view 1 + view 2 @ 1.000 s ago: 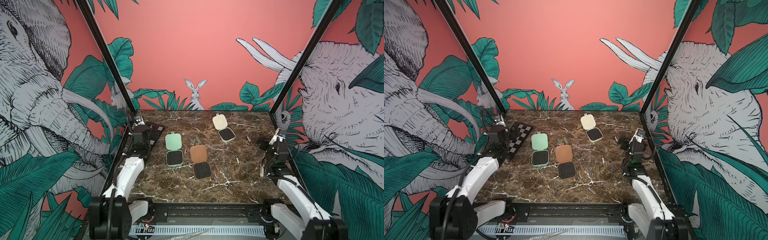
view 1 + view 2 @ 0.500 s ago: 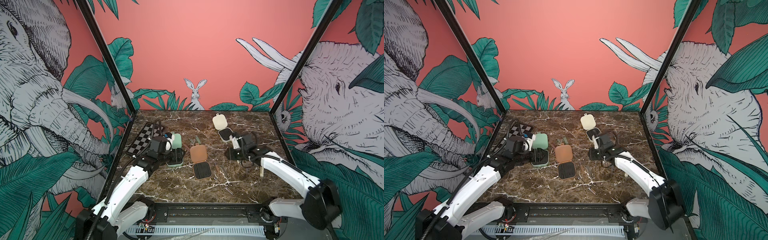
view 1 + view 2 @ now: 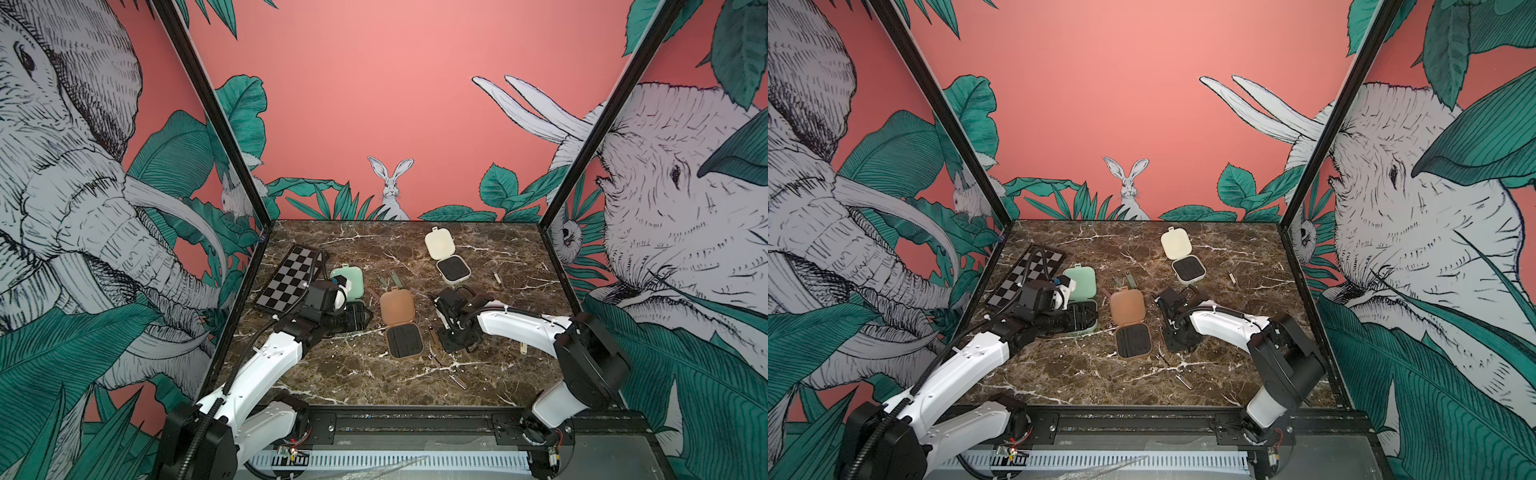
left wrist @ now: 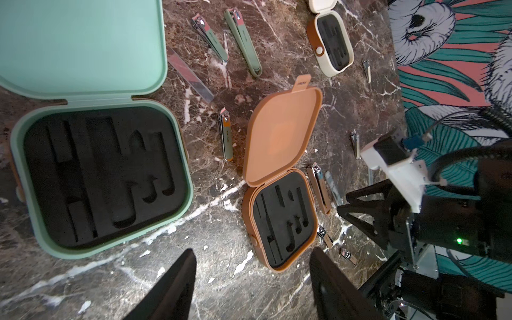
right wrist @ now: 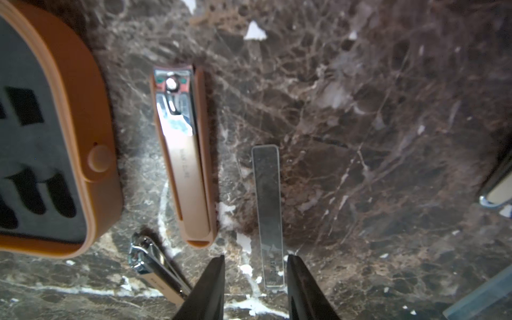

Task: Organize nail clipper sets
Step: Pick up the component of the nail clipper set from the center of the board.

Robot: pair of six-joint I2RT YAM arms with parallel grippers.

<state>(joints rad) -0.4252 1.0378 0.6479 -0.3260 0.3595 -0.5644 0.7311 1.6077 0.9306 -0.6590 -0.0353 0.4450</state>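
- Right wrist view: our right gripper stands part open, empty, straddling a slim grey nail file beside the brown clipper and open brown case
- We see our left gripper wide, empty, near the open mint green case

- Both top views are lit brightly and evenly from above; only short, soft shadows are cast on the desk.
- The straight frame posts are splayed outward near the picture edges by wide-angle distortion.
- In the right wrist view, harsh glare is thrown off the chrome of the brown clipper, and the brown case is blurred.
- In the left wrist view, the fingers are rendered dark and unfocused.
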